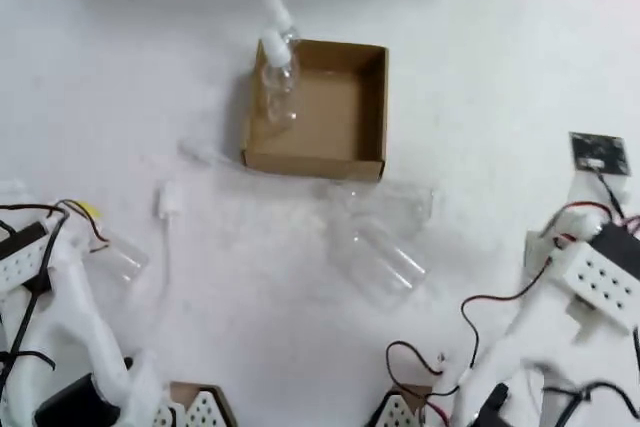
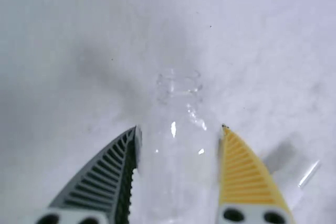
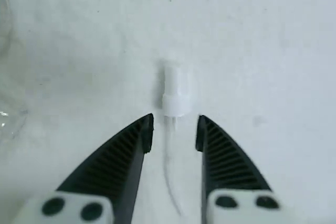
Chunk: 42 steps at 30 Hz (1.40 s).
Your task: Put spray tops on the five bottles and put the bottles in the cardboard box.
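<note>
While the left gripper pinches 1 open bottle at lower centre, the right gripper, jaws spread astride the spray top, should clamp its collar squarely.

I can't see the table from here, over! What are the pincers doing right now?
Left pincer shut on a topless bottle. Right pincer open, straddling a spray top on the table. Spare bottles lie near the cardboard box.

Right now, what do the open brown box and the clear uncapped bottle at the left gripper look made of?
The open brown box: likely cardboard, matte tan, thin folded walls. The clear uncapped bottle: glossy and see-through, with small bright glints; probably plastic, though glass cannot be excluded by look.
</note>
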### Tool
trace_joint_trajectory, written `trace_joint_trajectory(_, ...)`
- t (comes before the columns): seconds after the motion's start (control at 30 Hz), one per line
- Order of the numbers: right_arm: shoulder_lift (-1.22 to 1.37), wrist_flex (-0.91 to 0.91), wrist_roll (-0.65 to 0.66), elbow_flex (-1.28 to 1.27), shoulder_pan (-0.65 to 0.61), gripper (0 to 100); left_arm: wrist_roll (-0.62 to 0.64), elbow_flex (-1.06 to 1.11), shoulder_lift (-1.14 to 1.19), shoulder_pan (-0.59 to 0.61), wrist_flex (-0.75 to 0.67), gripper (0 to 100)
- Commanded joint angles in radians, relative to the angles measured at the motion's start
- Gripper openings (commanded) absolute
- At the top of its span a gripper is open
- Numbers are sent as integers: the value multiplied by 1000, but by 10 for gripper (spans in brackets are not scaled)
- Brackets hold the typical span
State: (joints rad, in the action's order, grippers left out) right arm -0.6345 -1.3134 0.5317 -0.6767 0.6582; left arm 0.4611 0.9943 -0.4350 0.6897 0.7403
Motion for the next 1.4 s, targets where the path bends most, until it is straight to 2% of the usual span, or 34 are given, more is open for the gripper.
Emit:
trace_joint_trajectory(0.0,-96,-16,17,51,124,60,-6,-15,-2,-8,-26,20)
trace_joint_trajectory(0.13,-87,-10,149,-14,209,80,-6,-15,-2,-8,-26,20)
trace_joint_trajectory(0.2,-59,4,170,-41,220,79,-6,-15,-2,-8,-26,20)
trace_joint_trajectory(0.4,59,97,54,-49,166,81,-6,-15,-2,-10,-26,20)
trace_joint_trajectory(0.67,240,219,46,-48,54,82,-6,-15,-1,-10,-26,20)
trace_joint_trajectory(0.87,369,286,52,-43,47,170,-6,-15,-1,-10,-26,20)
trace_joint_trajectory(1.37,501,283,55,-5,47,137,-6,-15,-1,-10,-29,20)
